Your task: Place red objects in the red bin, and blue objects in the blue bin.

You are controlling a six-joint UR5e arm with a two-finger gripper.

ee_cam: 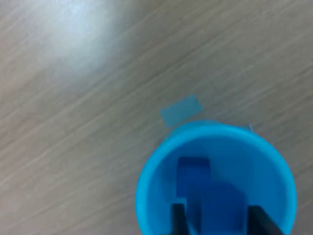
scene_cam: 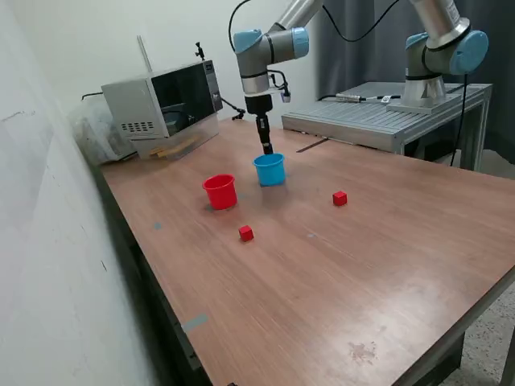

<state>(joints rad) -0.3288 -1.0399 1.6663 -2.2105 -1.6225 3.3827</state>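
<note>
My gripper (scene_cam: 267, 149) hangs just over the mouth of the light-blue cup (scene_cam: 270, 170), near the table's middle back. In the wrist view the cup's rim (ee_cam: 146, 186) rings one dark-blue cube (ee_cam: 193, 171) lying on its bottom. A second dark-blue cube (ee_cam: 220, 203) fills the gap between my fingers, and the gripper (ee_cam: 220, 220) looks shut on it. The red cup (scene_cam: 220, 192) stands just to the exterior view's left of the blue cup. Two red cubes lie on the table, one (scene_cam: 246, 233) in front of the red cup and one (scene_cam: 339, 198) to the exterior view's right.
A microwave (scene_cam: 165, 104) stands at the table's back left corner. A metal platform (scene_cam: 378, 121) with a second arm (scene_cam: 434, 48) borders the back right. A wall runs along the exterior view's left. A pale tape patch (ee_cam: 181, 110) lies beside the blue cup.
</note>
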